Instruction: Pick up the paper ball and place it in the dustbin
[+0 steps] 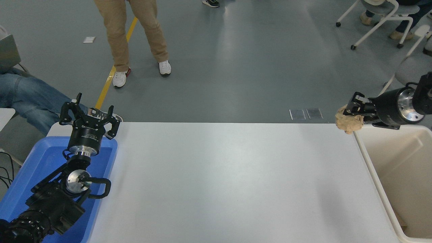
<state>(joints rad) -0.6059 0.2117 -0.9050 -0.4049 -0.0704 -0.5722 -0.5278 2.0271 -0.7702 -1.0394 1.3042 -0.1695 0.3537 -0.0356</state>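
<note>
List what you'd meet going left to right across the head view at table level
blue tray → left gripper, parked over the tray → white table → paper ball → right gripper, shut on the ball → dustbin

Tan paper ball [349, 123], cream dustbin [374, 179] (blue tray [40, 158]).
</note>
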